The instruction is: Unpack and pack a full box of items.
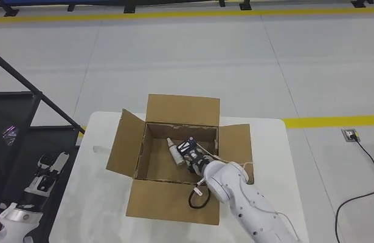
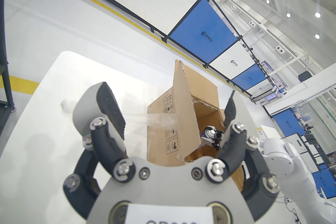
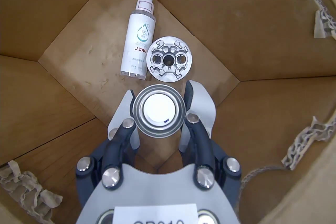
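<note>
White tabletop [image 1: 95, 182] bearing an open brown cardboard box [image 1: 174, 203]. Right claw [image 3: 159, 89], inside the box, grips an upright silver metal can with a white cap [image 3: 159, 110]. White spray bottle [image 3: 139, 43] and round grey metal disc [image 3: 169, 59] lie side by side on the box floor. Left claw [image 2: 168, 93], spread wide and empty, faces the box from outside.

an open cardboard box [image 1: 172, 209] is carried by the white desk [image 1: 83, 194], flaps spread outward; a clear strip [image 2: 157, 120] is laid beside it.

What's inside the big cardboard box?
A white spray bottle lying flat, a round metal part beside it, and a metal can gripped by the right gripper. The box floor beneath the can is hidden.
</note>
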Robot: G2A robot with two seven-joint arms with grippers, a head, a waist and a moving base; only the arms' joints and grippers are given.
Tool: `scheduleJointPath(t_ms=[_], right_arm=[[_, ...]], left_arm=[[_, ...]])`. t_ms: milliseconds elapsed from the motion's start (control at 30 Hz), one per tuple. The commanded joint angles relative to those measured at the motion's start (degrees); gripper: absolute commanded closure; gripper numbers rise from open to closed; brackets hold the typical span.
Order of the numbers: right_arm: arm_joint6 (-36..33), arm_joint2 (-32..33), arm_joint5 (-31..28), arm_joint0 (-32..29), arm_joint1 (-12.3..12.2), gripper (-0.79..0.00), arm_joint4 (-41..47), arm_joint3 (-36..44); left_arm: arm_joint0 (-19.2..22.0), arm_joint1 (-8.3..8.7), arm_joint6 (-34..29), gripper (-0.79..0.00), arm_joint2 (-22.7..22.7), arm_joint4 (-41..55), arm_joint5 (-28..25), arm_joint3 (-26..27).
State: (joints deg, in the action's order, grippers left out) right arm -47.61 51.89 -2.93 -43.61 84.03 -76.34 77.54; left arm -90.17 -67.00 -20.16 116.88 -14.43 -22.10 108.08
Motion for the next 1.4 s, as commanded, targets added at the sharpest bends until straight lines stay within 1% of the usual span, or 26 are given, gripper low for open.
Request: scheduleJointPath(t_ms=[0, 67, 167, 200, 333, 367, 400, 467, 500, 567, 667, 767, 800, 833, 933, 1167, 1233, 1300, 1367], right_arm=[[0.3, 0.1, -0.2, 0.1, 0.1, -0.388, 0.1, -0.5], [0.3, 0.2, -0.3, 0.2, 0.2, -0.440, 0.1, -0.9], [0.4, 0.5, -0.6, -0.2, 0.2, -0.570, 0.1, -0.7], [0.4, 0.6, -0.6, -0.4, 0.2, -0.631, 0.1, -0.4], [1.2, 1.7, -1.0, -1.5, 0.0, -0.622, -0.2, 1.8], [1.9, 2.2, -0.9, -2.2, -0.1, -0.634, -0.1, 3.0], [2.7, 2.8, -1.0, -3.1, -0.3, -0.656, 0.0, 4.6], [4.9, 4.7, -0.6, -5.5, -0.7, -0.634, 0.3, 9.1], [6.2, 5.8, -0.3, -7.0, -1.0, -0.646, 0.4, 11.7], [8.7, 8.2, -0.3, -10.4, -1.5, -0.785, 1.2, 17.3], [12.7, 11.8, -2.0, -15.8, -2.3, -0.785, 3.6, 25.6], [18.3, 16.0, -5.4, -21.5, -3.0, -0.785, 8.7, 32.6], [20.4, 17.8, -5.2, -23.5, -3.1, -0.785, 10.8, 34.2], [22.8, 19.6, -2.5, -25.4, -3.1, -0.785, 12.0, 35.6], [22.8, 19.6, -2.5, -25.4, -3.1, -0.785, 12.0, 35.6], [23.3, 19.8, -2.2, -25.6, -3.2, -0.785, 11.9, 35.4], [24.9, 21.6, -4.3, -26.8, -3.3, -0.785, 17.2, 35.3], [25.8, 25.3, -7.0, -28.1, -3.5, -0.785, 24.5, 35.5], [25.8, 29.8, -9.7, -29.7, -3.9, -0.785, 31.8, 35.5]], left_arm=[[0.0, 0.00, 0.0, -0.785, 0.0, 0.0, 0.0, 0.0], [0.0, 0.00, 0.0, -0.785, 0.0, 0.0, 0.0, 0.0], [0.0, 0.00, 0.0, -0.785, 0.0, 0.0, 0.0, 0.0], [0.0, 0.00, 0.0, -0.785, 0.0, 0.0, 0.0, 0.0], [0.0, 0.00, 0.0, -0.785, 0.0, 0.0, 0.0, 0.0], [0.0, 0.00, 0.0, -0.785, 0.0, 0.0, 0.0, 0.0], [0.0, -0.01, 0.2, -0.785, -0.1, 0.0, 0.1, 0.1], [-0.1, 0.08, 1.0, -0.785, 0.3, -2.1, -0.3, 0.5], [-0.3, 0.11, 1.1, -0.785, 0.2, -3.4, -0.4, 0.5], [-0.1, 0.19, 1.1, -0.785, -0.4, -5.7, -0.3, 0.7], [0.2, 0.36, 0.1, -0.785, -2.2, -9.6, -0.9, 1.0], [0.7, 0.53, -1.3, -0.785, -4.2, -12.1, -1.9, 1.6], [0.9, 0.58, -1.6, -0.785, -4.9, -12.9, -2.1, 1.8], [1.1, 0.62, -2.1, -0.785, -5.6, -13.5, -2.2, 1.9], [1.7, 0.73, -3.3, -0.785, -7.8, -15.1, -2.3, 2.1], [3.1, 0.98, -6.7, -0.785, -11.1, -13.9, -2.1, 2.1], [3.3, 1.04, -8.2, -0.785, -12.8, -13.1, -2.4, 2.3], [3.7, 1.15, -10.0, -0.785, -13.7, -11.8, -2.0, 2.7], [4.2, 1.24, -10.7, -0.785, -14.7, -12.6, -1.9, 3.1]])
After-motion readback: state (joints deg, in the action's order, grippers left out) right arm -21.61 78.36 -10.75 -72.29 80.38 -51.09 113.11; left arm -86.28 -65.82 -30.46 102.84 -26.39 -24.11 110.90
